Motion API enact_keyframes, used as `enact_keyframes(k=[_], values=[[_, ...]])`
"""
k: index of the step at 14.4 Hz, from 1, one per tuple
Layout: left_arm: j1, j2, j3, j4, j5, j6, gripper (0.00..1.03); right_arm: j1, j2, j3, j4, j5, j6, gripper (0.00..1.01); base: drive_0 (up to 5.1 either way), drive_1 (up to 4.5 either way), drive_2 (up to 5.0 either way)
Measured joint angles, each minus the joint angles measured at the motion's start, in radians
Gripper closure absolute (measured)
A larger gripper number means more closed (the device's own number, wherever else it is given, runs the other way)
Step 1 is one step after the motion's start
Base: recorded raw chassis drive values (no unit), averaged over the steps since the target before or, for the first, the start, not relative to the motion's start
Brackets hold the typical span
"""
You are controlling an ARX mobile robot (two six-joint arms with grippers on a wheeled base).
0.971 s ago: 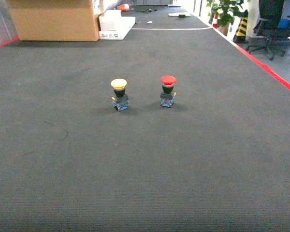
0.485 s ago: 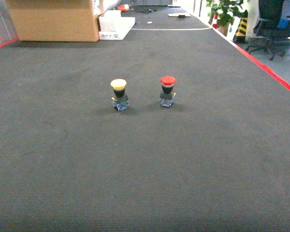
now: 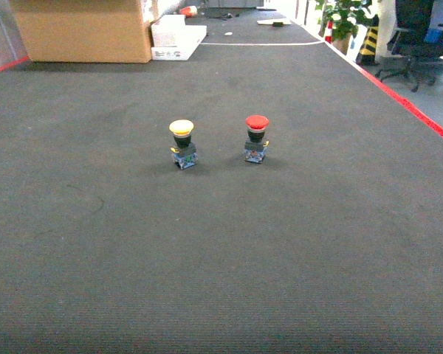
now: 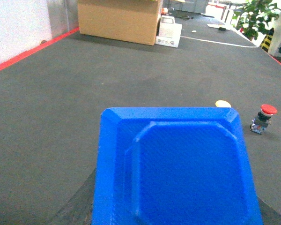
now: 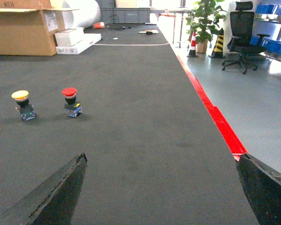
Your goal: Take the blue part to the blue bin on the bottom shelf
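Blue part [image 4: 178, 168], a shallow tray-like piece with chamfered corners, held between the left gripper's [image 4: 173, 213] fingers [image 4: 72, 206]; recessed face toward the wrist camera, far edge toward the yellow push-button [image 3: 182, 144] and red push-button [image 3: 256, 138] upright on dark carpet [image 3: 221, 258]. Right gripper [image 5: 161, 187]: fingers [image 5: 56, 192] wide, empty

Blue part [image 4: 178, 159], glossy bright blue plastic, squarish with cut-off corners and an octagonal inner panel, broad face turned up toward my left wrist camera, held between my left gripper's [image 4: 175, 199] dark fingers
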Motion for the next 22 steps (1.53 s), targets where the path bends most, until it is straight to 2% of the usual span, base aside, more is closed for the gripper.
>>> enact_keyframes(k=[22], values=[[-0.001, 0.002, -0.001, 0.000, -0.004, 0.000, 0.60, 0.000, 0.000, 0.000, 0.000, 0.000, 0.000, 0.03, 0.0, -4.09, 4.1]])
